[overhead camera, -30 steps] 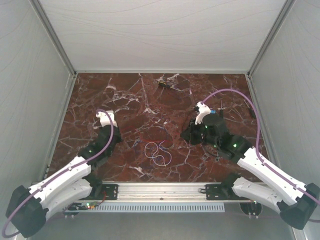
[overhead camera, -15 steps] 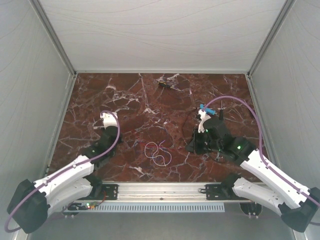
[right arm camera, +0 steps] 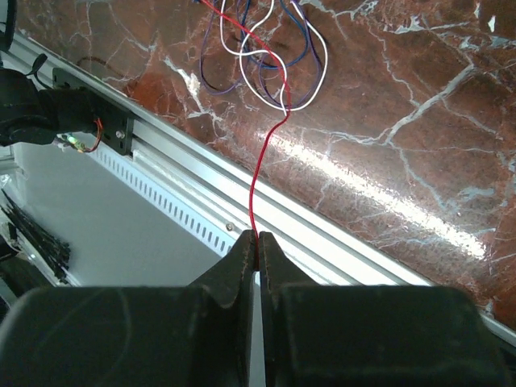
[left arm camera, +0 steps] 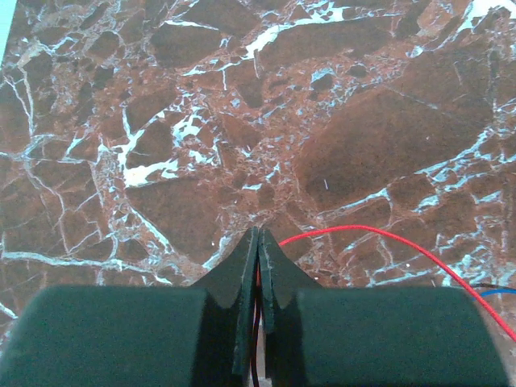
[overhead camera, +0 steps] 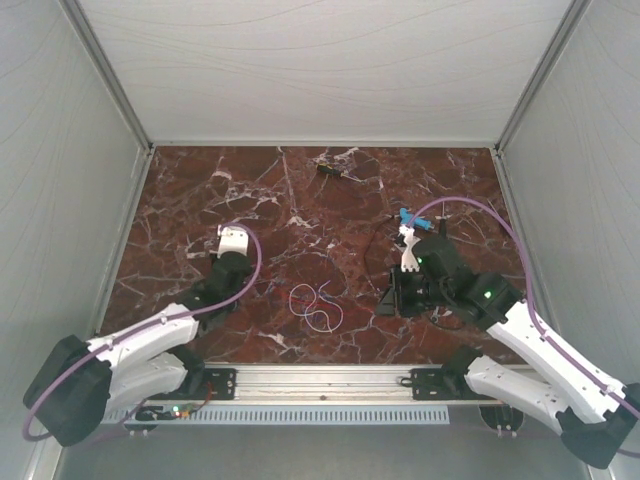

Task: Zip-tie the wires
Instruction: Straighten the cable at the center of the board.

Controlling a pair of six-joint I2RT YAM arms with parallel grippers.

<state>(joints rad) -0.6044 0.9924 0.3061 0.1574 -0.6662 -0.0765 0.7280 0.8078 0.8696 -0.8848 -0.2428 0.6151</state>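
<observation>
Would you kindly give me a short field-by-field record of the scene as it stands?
surface: marble table
wires: loose looped tangle lying on the table between the arms
tie: none seen around the wires
left hand: shut on red wire, which trails off to its right
right hand: shut on red wire that runs up into the tangle

The red-brown marble table (overhead camera: 200, 190) bears wires (overhead camera: 315, 303) and a small dark object (overhead camera: 333, 171).

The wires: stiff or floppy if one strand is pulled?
Probably floppy: the wires lie in thin, loose loops. Likely light enough to drag across the table; the red strand pinched by the right gripper runs in a slack curve.
</observation>
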